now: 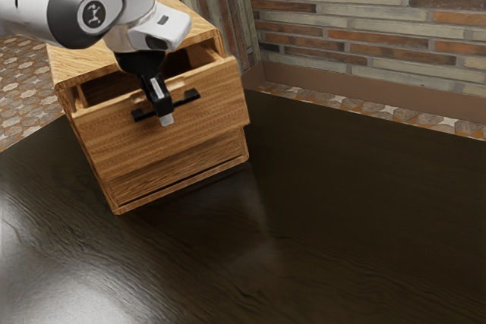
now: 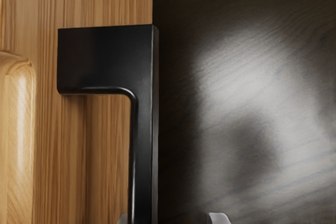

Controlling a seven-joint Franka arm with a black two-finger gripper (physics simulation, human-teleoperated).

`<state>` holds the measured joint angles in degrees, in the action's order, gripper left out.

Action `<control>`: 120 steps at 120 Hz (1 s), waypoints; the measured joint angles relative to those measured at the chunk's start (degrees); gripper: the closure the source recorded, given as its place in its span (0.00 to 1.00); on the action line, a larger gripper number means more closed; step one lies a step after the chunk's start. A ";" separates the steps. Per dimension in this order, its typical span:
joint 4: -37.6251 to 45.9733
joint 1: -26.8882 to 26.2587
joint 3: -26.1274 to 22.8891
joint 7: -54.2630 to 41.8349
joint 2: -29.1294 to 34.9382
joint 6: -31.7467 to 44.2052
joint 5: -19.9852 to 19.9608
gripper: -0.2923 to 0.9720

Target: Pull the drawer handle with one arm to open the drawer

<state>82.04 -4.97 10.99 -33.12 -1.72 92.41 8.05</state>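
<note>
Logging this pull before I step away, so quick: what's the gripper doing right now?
Gripper: open, straddling the black drawer handle; one fingertip stands clear of the bar.

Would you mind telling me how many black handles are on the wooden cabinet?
1. The black handle sits across the front of the open upper drawer, where the gripper meets it. The lower front shows none; other sides of the cabinet are hidden.
</note>
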 joint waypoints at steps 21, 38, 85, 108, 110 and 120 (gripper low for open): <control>1.50 -1.22 0.08 1.19 1.12 0.21 0.17 0.73; 3.04 -0.11 -2.15 2.33 2.43 0.32 0.31 0.72; 7.14 -1.22 -4.49 5.62 5.98 0.18 0.14 0.70; 8.34 -1.61 -5.21 7.06 7.03 0.01 -0.29 0.67; 8.52 -1.73 -5.27 7.17 7.21 -0.01 -0.33 0.66; 9.18 -2.08 -5.68 7.75 7.87 -0.14 -0.48 0.65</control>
<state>91.22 -7.05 5.32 -25.37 6.14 92.27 7.57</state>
